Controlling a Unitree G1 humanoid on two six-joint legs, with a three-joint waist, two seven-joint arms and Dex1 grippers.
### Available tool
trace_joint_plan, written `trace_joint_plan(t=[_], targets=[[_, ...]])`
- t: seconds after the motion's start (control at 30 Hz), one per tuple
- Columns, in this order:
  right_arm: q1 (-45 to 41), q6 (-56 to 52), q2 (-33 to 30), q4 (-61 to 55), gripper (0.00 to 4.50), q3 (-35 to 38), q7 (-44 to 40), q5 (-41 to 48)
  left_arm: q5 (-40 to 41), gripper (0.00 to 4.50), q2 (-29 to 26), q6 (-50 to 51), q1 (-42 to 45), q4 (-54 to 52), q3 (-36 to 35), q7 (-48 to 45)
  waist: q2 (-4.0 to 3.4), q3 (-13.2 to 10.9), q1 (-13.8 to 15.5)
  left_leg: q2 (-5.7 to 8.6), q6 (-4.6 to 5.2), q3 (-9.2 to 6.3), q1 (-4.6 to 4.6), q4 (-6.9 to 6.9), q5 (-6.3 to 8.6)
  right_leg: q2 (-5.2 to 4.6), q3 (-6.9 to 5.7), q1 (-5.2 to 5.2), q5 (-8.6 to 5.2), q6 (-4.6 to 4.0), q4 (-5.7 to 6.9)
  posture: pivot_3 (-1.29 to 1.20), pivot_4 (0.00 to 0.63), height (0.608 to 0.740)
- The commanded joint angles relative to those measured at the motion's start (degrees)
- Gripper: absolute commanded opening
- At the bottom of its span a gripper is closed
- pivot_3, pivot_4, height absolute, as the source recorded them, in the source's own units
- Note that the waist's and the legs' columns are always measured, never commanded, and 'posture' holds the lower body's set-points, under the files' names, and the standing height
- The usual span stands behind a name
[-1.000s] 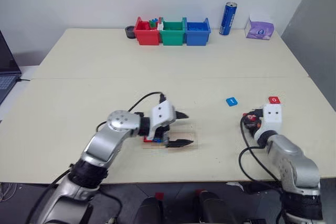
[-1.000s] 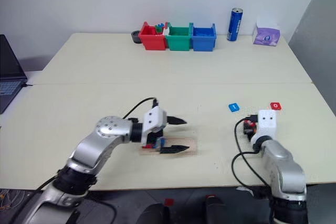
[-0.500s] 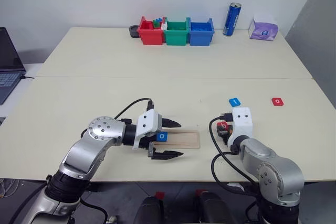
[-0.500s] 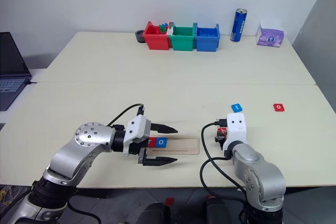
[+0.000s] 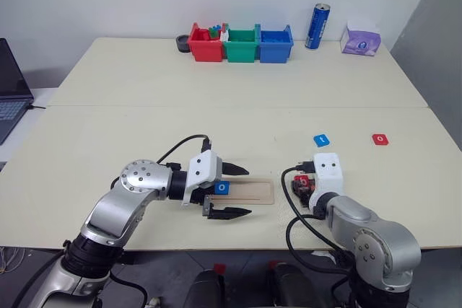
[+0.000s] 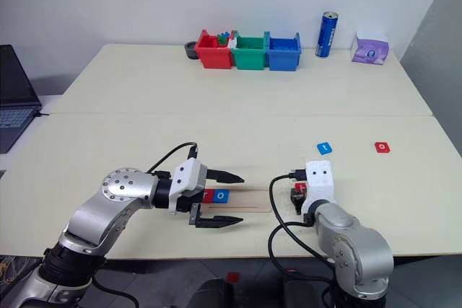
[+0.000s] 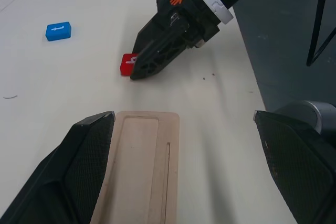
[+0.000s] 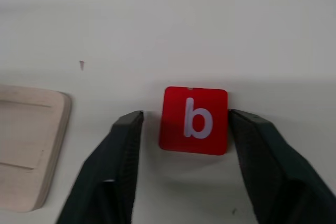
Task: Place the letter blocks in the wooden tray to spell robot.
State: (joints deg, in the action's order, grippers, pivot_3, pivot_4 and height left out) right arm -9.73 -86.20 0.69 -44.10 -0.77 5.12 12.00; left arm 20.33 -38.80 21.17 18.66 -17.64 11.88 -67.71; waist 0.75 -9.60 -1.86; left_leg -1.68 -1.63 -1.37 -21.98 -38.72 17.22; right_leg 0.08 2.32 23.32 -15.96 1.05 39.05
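The wooden tray (image 5: pixel 253 192) lies near the table's front edge. A red tile (image 6: pixel 208 195) and a blue o tile (image 5: pixel 221 187) sit at its left end. My left gripper (image 5: pixel 232 192) is open, one finger on each side of that end. A red b block (image 8: pixel 194 120) lies flat on the table just right of the tray, between the open fingers of my right gripper (image 8: pixel 186 115), with a gap on the left side only. Farther right lie a blue t block (image 5: pixel 321 139) and a red o block (image 5: pixel 380 138).
Red (image 5: pixel 205 42), green (image 5: pixel 240 42) and blue (image 5: pixel 275 42) bins stand in a row at the table's back, with a blue can (image 5: pixel 317 27) and a purple tissue pack (image 5: pixel 360 39) to their right. A laptop (image 5: pixel 11 99) sits off the left edge.
My right gripper has moved left to just beside the tray's right end and has opened off the red b block. The left gripper has kept its place at the tray.
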Motion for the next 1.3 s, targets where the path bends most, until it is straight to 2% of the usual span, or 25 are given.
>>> trace_joint_plan(t=[0.03,0.07,0.1,0.27,0.4,0.6,0.77,0.87,1.3], targets=[[-1.2,1.1,-0.9,-1.1,3.93,0.3,-2.4,0.8,0.9,4.5,0.2,-0.7,1.1,-0.6,-0.5,-0.3,0.0,0.0,0.0,0.0,0.0,0.0,0.0,0.0,0.0,0.0,0.0,0.0,0.0,0.0,0.0,0.0,0.15,0.74],[-1.7,2.0,-2.1,-1.3,4.3,0.6,-3.6,1.3,0.9,4.5,0.2,-0.8,1.3,-0.5,-0.5,-0.4,0.0,0.0,0.0,0.0,0.0,0.0,0.0,0.0,0.0,0.0,0.0,0.0,0.0,0.0,0.0,0.0,0.15,0.74],[-2.3,3.0,-3.1,-1.5,4.46,1.2,-4.7,1.5,0.9,4.5,0.2,-0.8,1.3,-0.4,-0.5,-0.5,0.0,0.0,0.0,0.01,0.0,0.01,0.0,0.0,0.0,0.0,0.0,0.0,0.0,0.0,0.0,0.0,0.15,0.74],[-5.0,11.4,-10.7,-1.7,4.46,4.4,-14.4,5.5,0.9,4.5,0.4,-1.1,1.7,0.3,-0.7,-0.7,0.01,0.0,0.0,0.03,0.0,0.02,-0.01,-0.01,0.0,-0.01,0.0,0.0,0.0,0.01,-0.04,0.0,0.15,0.74],[-2.7,29.7,-23.1,2.6,4.46,5.7,-33.2,9.9,0.8,4.5,0.8,-1.7,3.0,2.4,-0.7,-1.1,0.02,0.0,0.1,0.03,0.02,-0.03,-0.03,0.02,0.01,0.03,-0.06,-0.01,-0.01,0.01,-0.07,0.0,0.15,0.74],[2.1,58.0,-34.1,17.7,4.46,3.7,-54.2,8.1,0.4,4.5,1.7,-2.5,5.0,4.6,-0.1,-1.6,0.13,-0.1,0.1,0.04,0.04,0.04,0.0,0.01,0.02,0.02,-0.04,-0.06,-0.01,0.03,-0.09,0.0,0.15,0.74],[0.4,69.4,-36.8,30.9,4.46,0.1,-63.3,6.5,0.3,4.5,2.6,-3.0,5.7,5.3,0.5,-2.4,0.19,-0.1,0.0,0.03,0.04,0.05,0.04,-0.02,0.02,0.04,-0.01,-0.06,0.0,0.01,-0.03,0.0,0.15,0.74],[-1.9,73.9,-36.7,37.0,4.46,-2.4,-65.8,4.9,-0.2,4.5,2.9,-3.7,5.8,6.0,1.0,-2.9,0.18,-0.2,0.0,0.02,0.04,0.05,0.06,-0.02,0.02,0.04,-0.01,-0.06,0.01,0.0,-0.02,0.0,0.15,0.74],[-4.1,80.9,-37.7,48.6,4.46,-4.9,-71.0,2.6,-0.5,4.5,2.5,-4.8,5.7,6.4,1.0,-3.6,0.19,-0.2,0.2,0.02,0.03,0.03,0.05,-0.08,0.01,-0.01,0.0,-0.08,0.02,0.0,0.01,0.0,0.15,0.74]])
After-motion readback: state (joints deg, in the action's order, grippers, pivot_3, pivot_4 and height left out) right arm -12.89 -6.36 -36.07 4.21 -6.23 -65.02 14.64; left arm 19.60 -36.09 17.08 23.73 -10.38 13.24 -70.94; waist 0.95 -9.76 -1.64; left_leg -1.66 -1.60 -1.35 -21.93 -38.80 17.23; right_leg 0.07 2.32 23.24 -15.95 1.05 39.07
